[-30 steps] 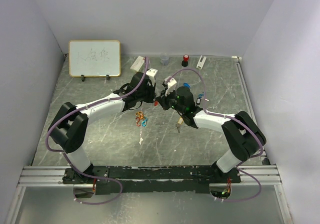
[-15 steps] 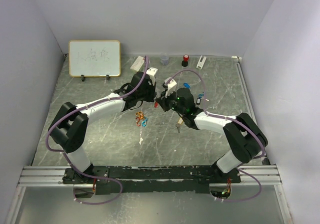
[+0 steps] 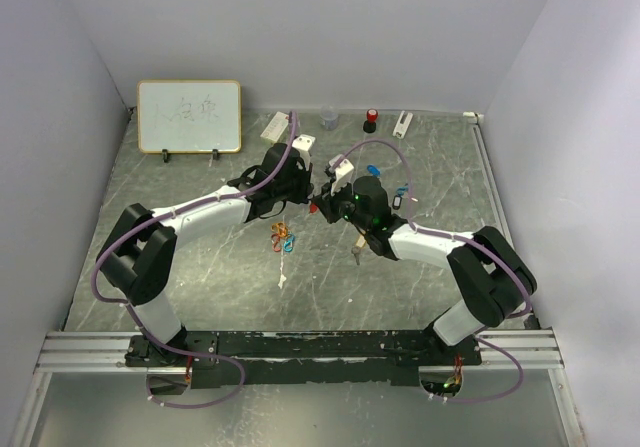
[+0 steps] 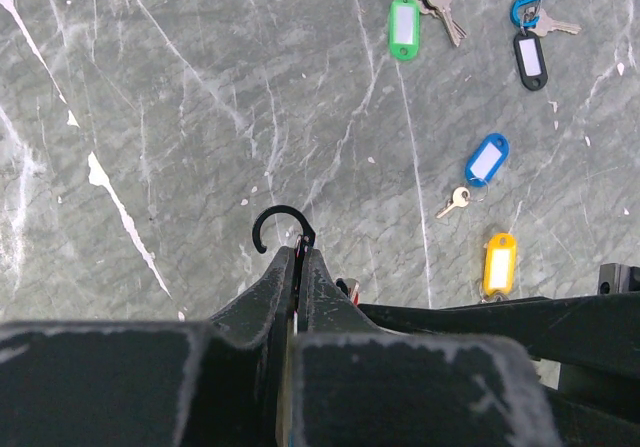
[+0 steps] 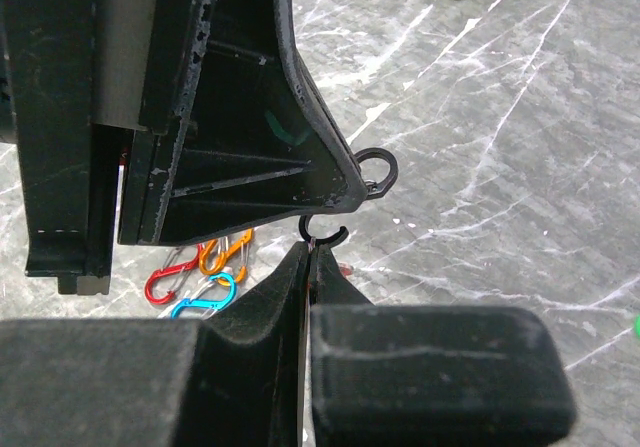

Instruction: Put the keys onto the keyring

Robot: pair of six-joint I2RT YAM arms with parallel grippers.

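The left hand [image 4: 297, 254] was clamped shut on a black open metal ring [image 4: 283, 210], held above the counter [image 4: 150, 87]. Tip to tip with it, the right hand [image 5: 310, 257] was closed on the red-tagged key, with only a sliver of red showing. Below them lay a cluster of red, orange and blue carabiner clips [image 5: 200, 272]. Beyond the ring, loose on the counter, were other small metal keys: a yellow-tagged key [image 4: 499, 262] nearest, a blue-tagged key [image 4: 487, 159] next, and a green-tagged key [image 4: 404, 27] farthest. The counter was grey, white-veined stone. A framed whiteboard [image 3: 189, 116] stood at its far edge, against pale lilac walls [image 3: 300, 27].
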